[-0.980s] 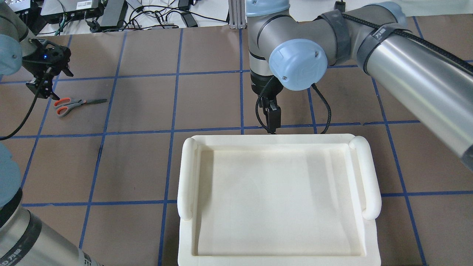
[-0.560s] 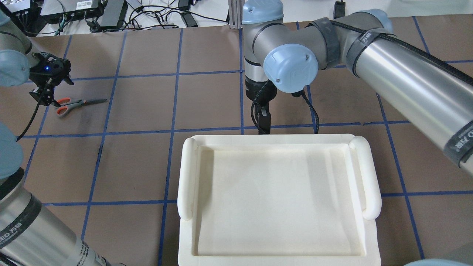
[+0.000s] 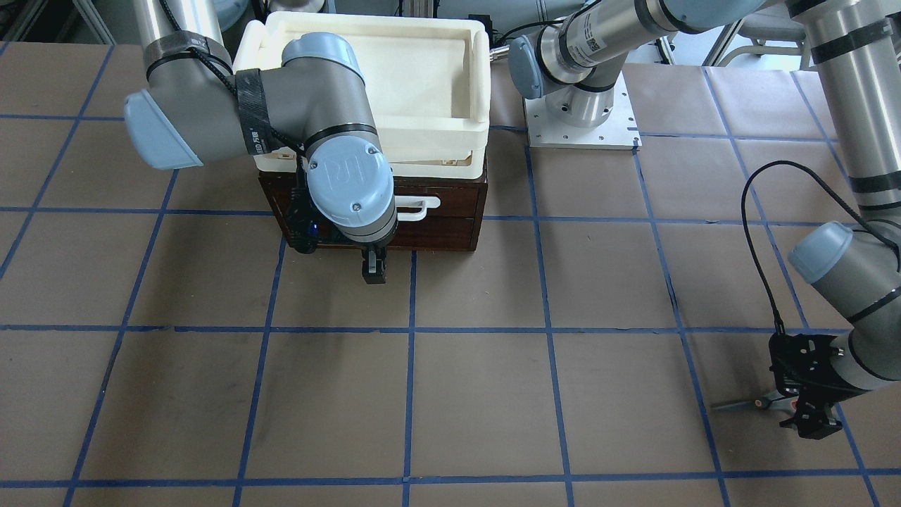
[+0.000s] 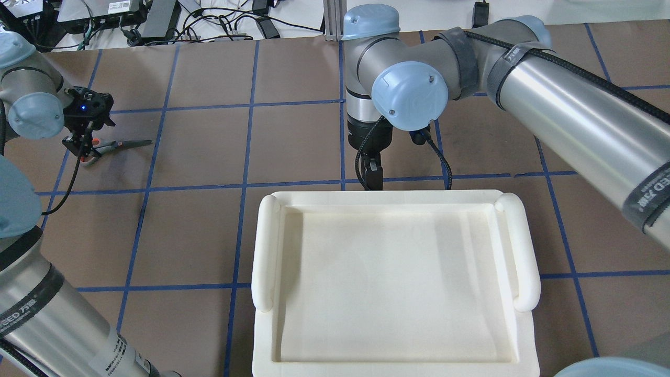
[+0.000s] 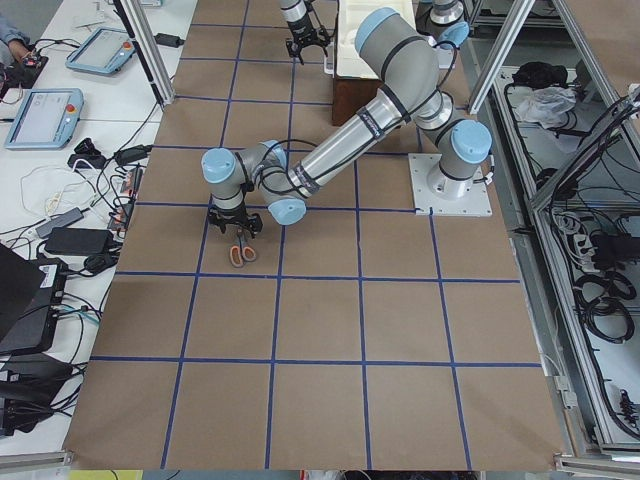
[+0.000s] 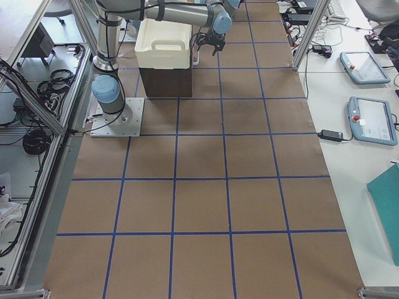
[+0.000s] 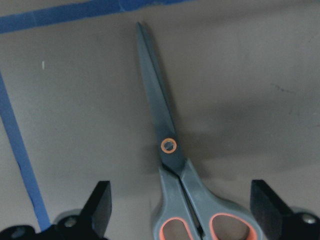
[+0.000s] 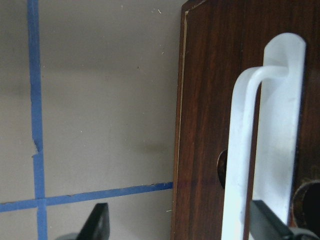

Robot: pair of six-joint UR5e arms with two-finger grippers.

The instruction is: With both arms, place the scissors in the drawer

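Observation:
The scissors [image 7: 172, 165] lie flat on the brown table at the far left in the overhead view [image 4: 128, 143], blades pointing right. My left gripper [image 4: 82, 142] is open and low over them, its fingers [image 7: 97, 205] on either side of the grey, orange-lined handles. The dark brown drawer [image 3: 440, 198] with its white bar handle [image 3: 417, 205] looks shut under the cream tray. My right gripper [image 3: 374, 268] is open just in front of the drawer front [image 8: 205, 125], with the handle [image 8: 265, 140] close to one finger [image 8: 267, 220].
A cream-white plastic tray [image 4: 264, 251] sits on top of the drawer cabinet and hides it from overhead. The right arm's base plate [image 3: 581, 120] stands beside the cabinet. Cables and devices [image 4: 131, 15] line the far table edge. Blue tape grids the table.
My left gripper has moved right and down over the scissors' handles. My right gripper has shifted left and nearer the drawer front.

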